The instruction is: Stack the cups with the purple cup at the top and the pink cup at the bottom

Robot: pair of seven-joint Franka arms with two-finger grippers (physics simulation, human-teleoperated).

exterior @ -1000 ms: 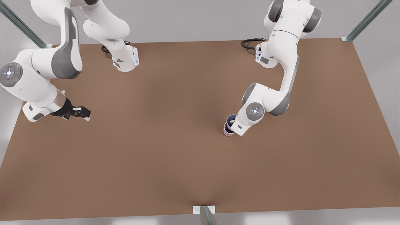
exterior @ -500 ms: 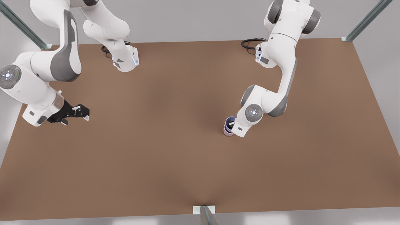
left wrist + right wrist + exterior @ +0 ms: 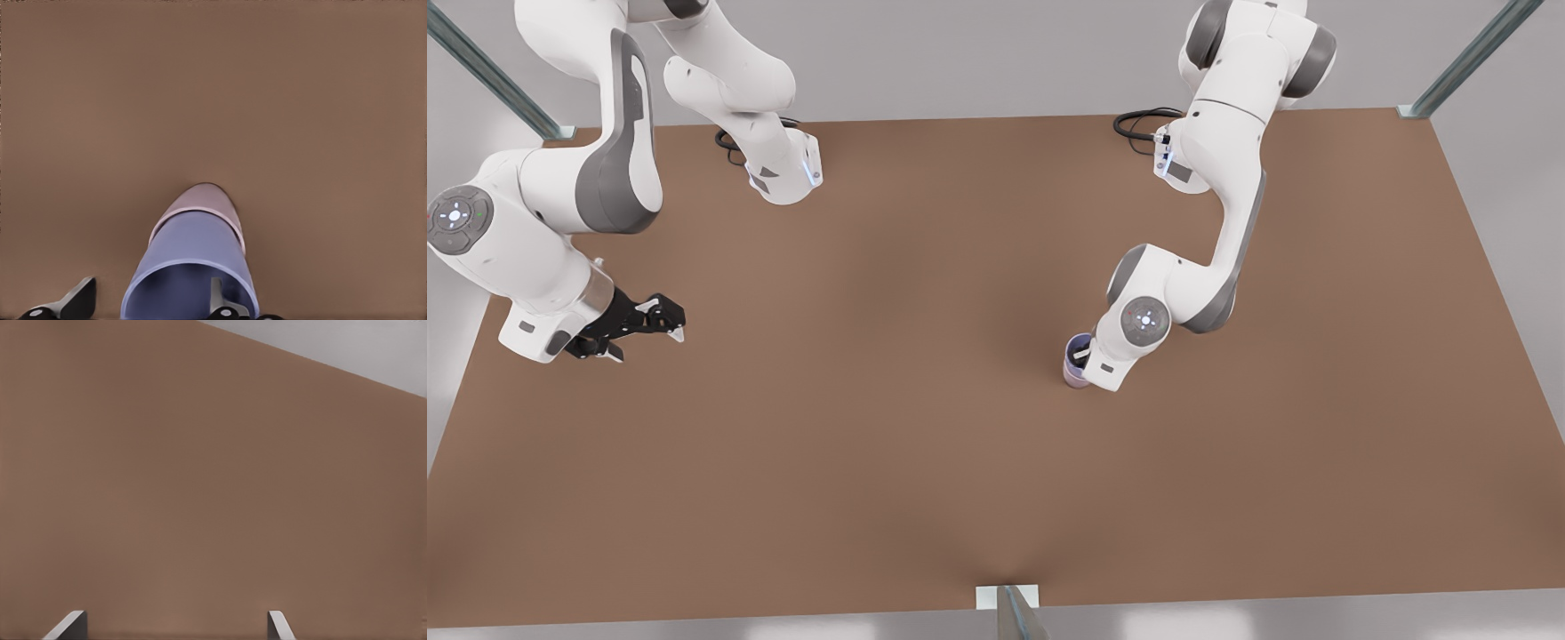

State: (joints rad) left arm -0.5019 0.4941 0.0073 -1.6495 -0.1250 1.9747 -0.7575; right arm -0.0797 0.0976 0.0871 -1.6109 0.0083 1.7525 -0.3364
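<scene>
At the front view's left our right gripper (image 3: 649, 324) waits, fingers apart. Toward four o'clock of the table (image 3: 925, 444), our left gripper (image 3: 150, 301) straddles the purple cup's (image 3: 193, 257) wall, already nested in the pink cup (image 3: 207, 198). Both look light, stiff, slick; we would grip the rim.

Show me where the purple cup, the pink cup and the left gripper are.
purple cup (image 3: 190, 250): left wrist view, outer wall.
pink cup (image 3: 203, 198): left wrist view, wall showing beyond the purple cup.
left gripper (image 3: 148, 301): left wrist view, between fingertips, straddling the purple cup's rim.
</scene>
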